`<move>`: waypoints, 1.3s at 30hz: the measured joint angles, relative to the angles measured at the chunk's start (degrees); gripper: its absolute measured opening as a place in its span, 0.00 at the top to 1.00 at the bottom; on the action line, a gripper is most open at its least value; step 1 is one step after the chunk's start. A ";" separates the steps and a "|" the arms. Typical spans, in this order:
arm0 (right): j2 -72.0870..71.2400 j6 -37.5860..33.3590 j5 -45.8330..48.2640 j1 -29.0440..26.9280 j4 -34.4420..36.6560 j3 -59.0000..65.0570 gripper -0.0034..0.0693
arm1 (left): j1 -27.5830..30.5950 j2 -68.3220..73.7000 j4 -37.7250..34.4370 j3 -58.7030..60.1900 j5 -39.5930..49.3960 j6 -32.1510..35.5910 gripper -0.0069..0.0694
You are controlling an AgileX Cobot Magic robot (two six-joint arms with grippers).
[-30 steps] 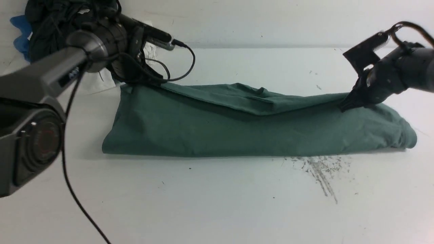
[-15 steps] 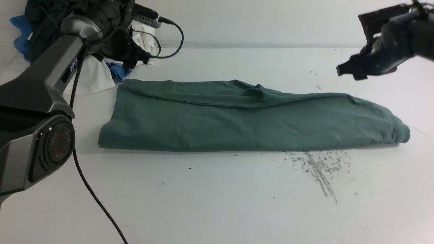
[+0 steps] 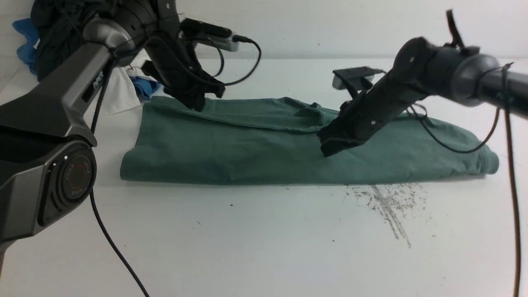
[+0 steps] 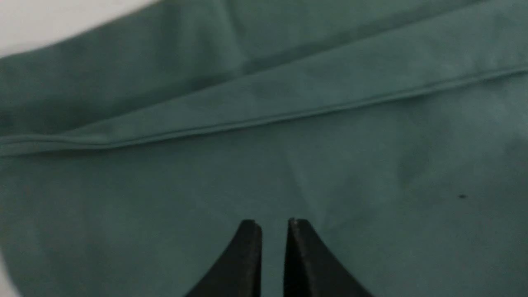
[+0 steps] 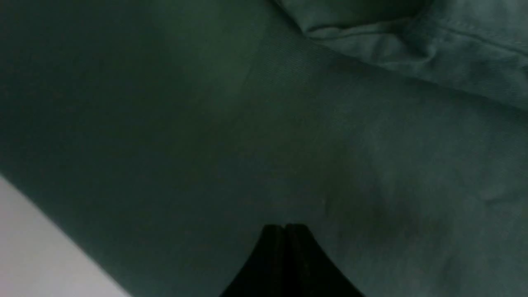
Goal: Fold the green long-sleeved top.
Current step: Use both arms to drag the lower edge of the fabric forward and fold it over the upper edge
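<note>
The green long-sleeved top [image 3: 247,152] lies folded into a long band across the white table, with a hemmed flap along its far edge. My left gripper [image 3: 198,103] hangs over the band's far left part. In the left wrist view its fingers [image 4: 273,222] stand a narrow gap apart, with only the top's cloth [image 4: 288,156] behind them. My right gripper [image 3: 330,146] points down at the middle of the band, right of a bunched fold. Its tips [image 5: 284,226] are shut together just above the cloth [image 5: 288,144], holding nothing.
A pile of black garments [image 3: 57,33] sits at the far left corner, with white cloth [image 3: 115,93] and blue cloth [image 3: 144,87] beside it. Grey scuff marks [image 3: 387,202] mark the table in front of the top. The left arm's cable [image 3: 111,243] hangs near the front left.
Both grippers let go of the top's far edge, which dropped flat, and lifted away. They have since swung inward over the band, the right one coming down far towards the middle.
</note>
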 joint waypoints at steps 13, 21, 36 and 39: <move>3.89 -0.19 -28.31 0.19 9.23 -0.05 0.97 | -1.58 0.38 -1.59 6.38 -0.28 2.72 0.92; 4.50 -0.55 -46.15 -0.49 11.90 -0.54 0.97 | -1.58 2.05 -2.01 8.10 -0.68 2.72 0.92; 13.64 -2.62 -14.63 1.25 3.19 -18.05 0.97 | -1.66 2.05 -4.13 8.10 -0.72 2.78 0.92; 15.12 2.09 -24.83 1.04 0.15 -18.57 0.97 | -1.80 2.05 -4.07 8.10 -0.72 2.88 0.92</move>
